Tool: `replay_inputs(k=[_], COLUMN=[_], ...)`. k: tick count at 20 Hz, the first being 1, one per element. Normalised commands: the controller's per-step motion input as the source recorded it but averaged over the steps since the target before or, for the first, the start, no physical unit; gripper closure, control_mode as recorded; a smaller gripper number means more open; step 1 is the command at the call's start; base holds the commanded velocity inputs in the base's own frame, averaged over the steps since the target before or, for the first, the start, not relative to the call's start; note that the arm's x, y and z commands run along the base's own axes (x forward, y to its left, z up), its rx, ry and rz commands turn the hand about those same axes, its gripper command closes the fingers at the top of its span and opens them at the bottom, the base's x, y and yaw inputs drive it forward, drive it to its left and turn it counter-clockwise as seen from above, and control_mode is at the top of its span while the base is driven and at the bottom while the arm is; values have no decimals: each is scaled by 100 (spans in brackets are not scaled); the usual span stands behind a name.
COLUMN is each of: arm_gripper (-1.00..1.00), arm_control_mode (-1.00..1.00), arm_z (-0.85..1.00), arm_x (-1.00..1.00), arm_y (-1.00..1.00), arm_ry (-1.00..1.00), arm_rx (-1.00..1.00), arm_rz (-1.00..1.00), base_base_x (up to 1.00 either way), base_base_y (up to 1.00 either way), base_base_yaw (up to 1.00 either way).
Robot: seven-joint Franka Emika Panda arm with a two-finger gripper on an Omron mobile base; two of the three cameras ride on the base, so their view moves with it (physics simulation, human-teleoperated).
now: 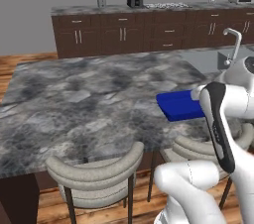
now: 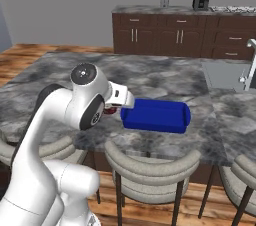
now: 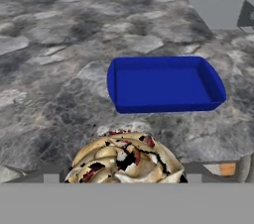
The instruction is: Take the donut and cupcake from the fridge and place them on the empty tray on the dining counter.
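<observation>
Hand view showed the cupcake [image 3: 126,161] gripped betw. part-open fingers at bottom centre, w/ the empty tray [image 3: 166,83] on the bench [image 3: 49,69] at frame centre; best carry it over the rim, lower, then release.

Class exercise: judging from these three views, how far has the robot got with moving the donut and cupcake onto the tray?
Done: nothing delivered; the blue tray on the dining counter is empty. In hand: the hand view shows a cream-swirled, red-flecked cake, apparently the cupcake, between the gripper fingers, short of the tray's near rim. Left: set it in the tray, then bring the donut.
</observation>
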Motion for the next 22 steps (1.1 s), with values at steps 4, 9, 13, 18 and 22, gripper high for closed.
replay_inputs(k=[4,9,13,18,22], arm_gripper=[100,100,100,100,100], arm_control_mode=[-100,-100,-100,-100,-100], arm_z=[-25,-27,-26,-30,-29], arm_x=[53,63,56,45,46], arm_y=[-4,-1,-6,-16,-14], arm_ry=[-1,0,1,4,7], arm_rx=[0,0,0,0,0], arm_rz=[5,4,2,0,1], base_base_x=[0,0,0,0,0], base_base_y=[0,0,0,0,0], base_base_yaw=[0,0,0,0,0])
